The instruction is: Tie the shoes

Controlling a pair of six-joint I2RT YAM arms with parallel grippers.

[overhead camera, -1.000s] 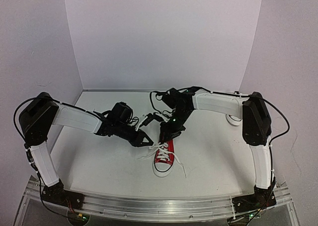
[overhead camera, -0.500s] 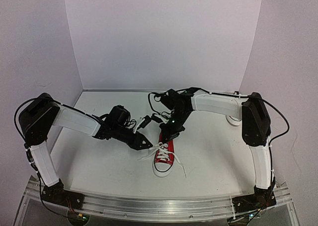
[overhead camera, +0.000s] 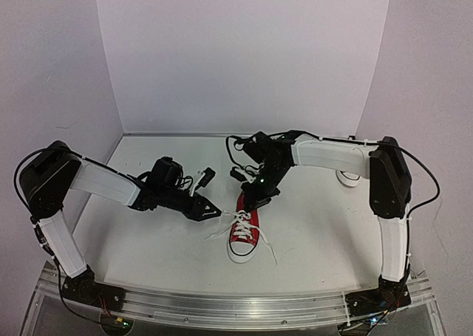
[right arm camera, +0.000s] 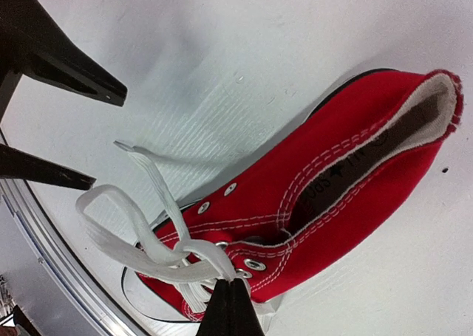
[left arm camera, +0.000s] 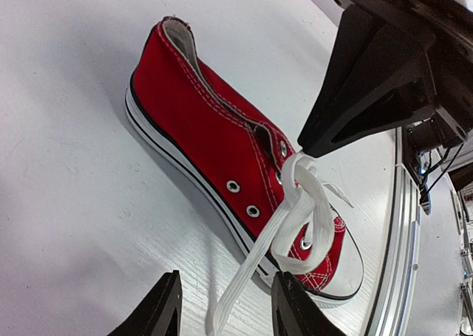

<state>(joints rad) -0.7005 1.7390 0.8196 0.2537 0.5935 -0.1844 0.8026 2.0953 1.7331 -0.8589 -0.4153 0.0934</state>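
One red shoe (overhead camera: 244,234) w/ white sole lies near the bench (overhead camera: 148,255) centre, toe toward 6 o'clock, heel toward 12. Right end effector (overhead camera: 255,201) hangs over the shoe opening from the 12 o'clock side. Its wrist view shows the tips clenched on the white laces (right arm camera: 208,256) where they cross above the top eyelets. Left end effector (overhead camera: 216,213) sits just beside the shoe at its 10 o'clock, fingers (left arm camera: 159,310) spread apart, released. One lace strand runs down btwn them; can't tell if it touches either. Loose lace ends trail on the bench at approx 5 and 8 o'clock of the shoe.
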